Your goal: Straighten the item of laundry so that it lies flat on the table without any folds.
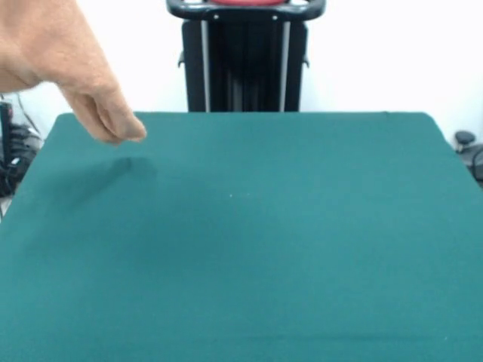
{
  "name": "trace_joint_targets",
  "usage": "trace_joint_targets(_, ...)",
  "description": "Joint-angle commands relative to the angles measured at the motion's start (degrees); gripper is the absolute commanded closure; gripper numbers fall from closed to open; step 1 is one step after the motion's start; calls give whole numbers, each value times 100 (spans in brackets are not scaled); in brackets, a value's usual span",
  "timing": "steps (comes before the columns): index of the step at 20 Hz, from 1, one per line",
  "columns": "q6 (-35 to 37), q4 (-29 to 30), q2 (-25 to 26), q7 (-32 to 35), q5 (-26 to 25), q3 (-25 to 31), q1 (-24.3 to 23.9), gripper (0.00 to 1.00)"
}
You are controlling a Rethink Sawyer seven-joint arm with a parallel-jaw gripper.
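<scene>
None of the gripper shows, so you can't tell its state, and your towel hangs bunched in mid-air at upper left, its tip pointing down just above the table (264, 241), orange-tan, folded on itself, nothing flat yet.

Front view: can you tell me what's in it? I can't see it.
An orange-tan towel hangs in the air at the upper left, its tip pointing down just above a big green table. The robot's black pedestal stands behind the table; no gripper shows.
</scene>
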Motion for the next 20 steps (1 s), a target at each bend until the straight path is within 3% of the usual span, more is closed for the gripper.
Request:
trace_joint_targets(1, 346, 530, -183, -605, 418, 445, 495, 100)
trace_joint_targets(3, 548, 399, -135, -532, 381, 410, 606, 100)
trace_joint_targets(8, 5, 602, 114, 23, 213, 188, 856, 100)
trace_joint_targets(12, -3, 601, 72, -60, 207, 121, 907, 100)
trace_joint_targets(15, -334, 551, 390, -240, 142, 168, 742, 100)
trace_joint_targets(18, 6, 336, 231, -225, -88, 108, 933, 100)
trace_joint_targets(20, -837, 616, 710, -33, -43, 190, 804, 100)
